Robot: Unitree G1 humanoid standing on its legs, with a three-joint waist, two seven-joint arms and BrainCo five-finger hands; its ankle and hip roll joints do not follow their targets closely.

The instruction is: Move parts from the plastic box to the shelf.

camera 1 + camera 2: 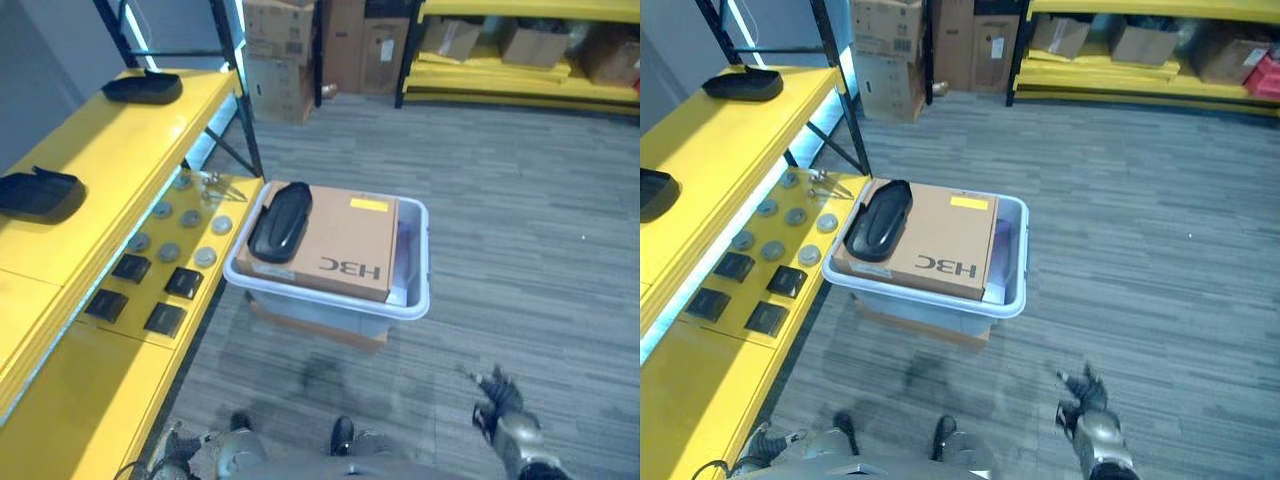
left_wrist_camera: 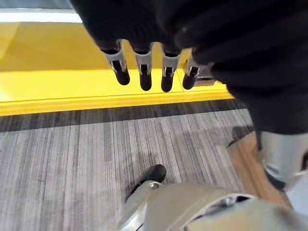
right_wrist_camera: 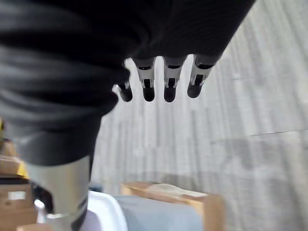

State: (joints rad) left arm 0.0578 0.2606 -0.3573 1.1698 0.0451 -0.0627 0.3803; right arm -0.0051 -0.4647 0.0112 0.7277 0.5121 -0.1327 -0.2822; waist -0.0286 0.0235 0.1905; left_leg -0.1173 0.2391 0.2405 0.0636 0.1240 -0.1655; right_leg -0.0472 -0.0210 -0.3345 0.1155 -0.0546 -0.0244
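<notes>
A pale plastic box (image 1: pixel 418 300) stands beside the yellow shelf (image 1: pixel 100 140). Inside it lies a brown cardboard box (image 1: pixel 345 240), and a black moulded part (image 1: pixel 280 222) rests on that box's left side. Two similar black parts (image 1: pixel 143 88) (image 1: pixel 38 193) sit on the shelf's top level. My left hand (image 1: pixel 180 445) hangs low by the shelf's front edge, its fingers (image 2: pixel 143 72) straight and empty. Well short of the box, my right hand (image 1: pixel 500 400) hangs over the floor, fingers (image 3: pixel 169 82) straight, holding nothing.
The shelf's lower level carries several grey discs (image 1: pixel 170 250) and flat black squares (image 1: pixel 150 300). A cardboard box (image 1: pixel 320 330) lies under the plastic box. Cardboard boxes (image 1: pixel 280 50) and another yellow shelf (image 1: pixel 520 70) stand at the back.
</notes>
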